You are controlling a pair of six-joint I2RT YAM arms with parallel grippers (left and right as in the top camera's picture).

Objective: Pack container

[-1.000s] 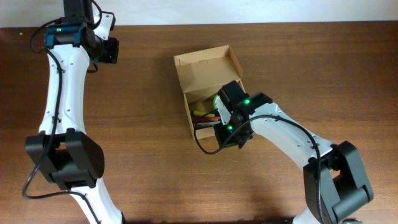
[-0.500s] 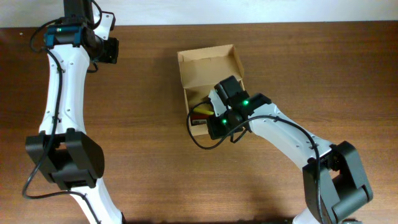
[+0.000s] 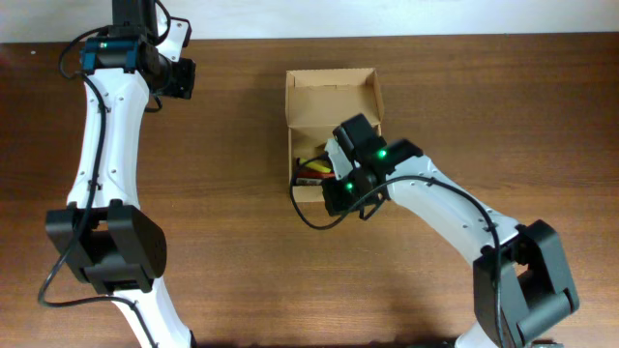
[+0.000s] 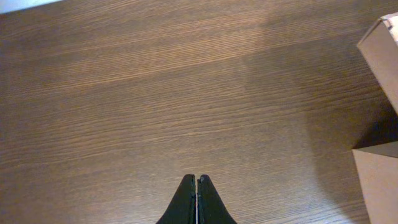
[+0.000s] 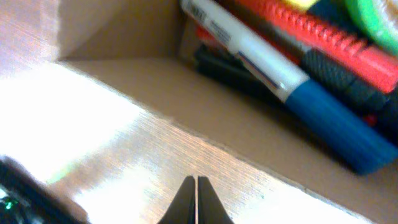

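One brown cardboard container (image 3: 334, 101) is sitting on the wooden surface (image 3: 232, 222), and its flap lid is standing open on the far side. Two robot arms are showing, one to the left of the container and one to the right of it. The right arm is reaching in over the near end of the container. Its pincer (image 5: 196, 183) is pointing at the near cardboard wall with its two tips pressed together and nothing between them. I cannot tell if the tips are touching the wall. Inside the container, just past that wall, one white marker with a blue cap (image 5: 249, 50) is lying on a slant. One red ridged thing (image 5: 323, 37) is lying beside it, and dark pens are lying under them, too blurry to count. A bit of one green roll (image 5: 379, 12) is peeking in at the far corner. The left arm is hanging well apart from the container, off to its left and up near its far side. The left pincer (image 4: 196, 183) is also closed tight with nothing in it, over bare wood, and only the edge of the container is showing at the right of its view.
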